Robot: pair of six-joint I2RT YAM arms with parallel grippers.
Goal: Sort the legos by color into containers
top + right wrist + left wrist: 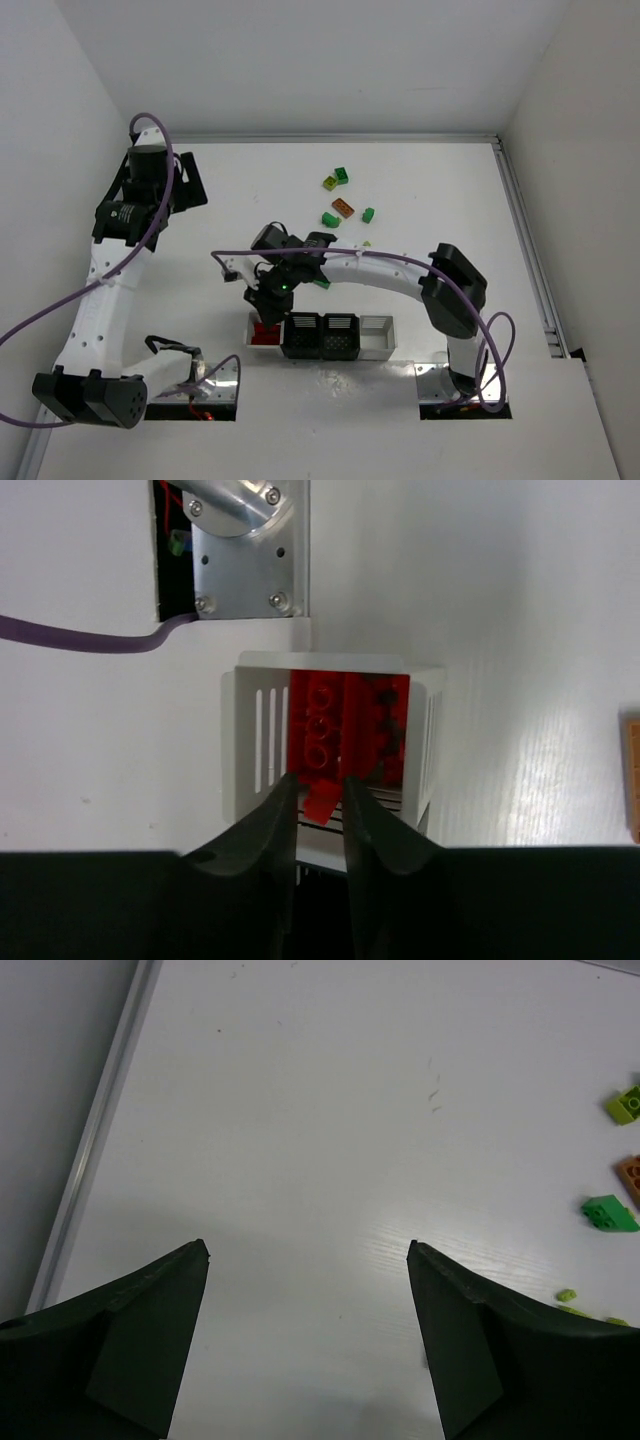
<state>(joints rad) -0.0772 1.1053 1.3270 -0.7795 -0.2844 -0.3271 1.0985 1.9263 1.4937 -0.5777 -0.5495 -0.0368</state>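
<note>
right gripper (320,780) pinching a red brick (322,802) over the end white bin (245,730) (other reds (320,715) lie inside, so it belongs there) | left gripper (308,1248) spread, hanging aside out of the way | green and orange bricks (343,208) loose beyond the bins

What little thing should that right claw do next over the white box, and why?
Probably open its fingers. The right gripper pinches a small red brick over the white slotted bin that holds other red bricks, so letting go should drop it in.
</note>
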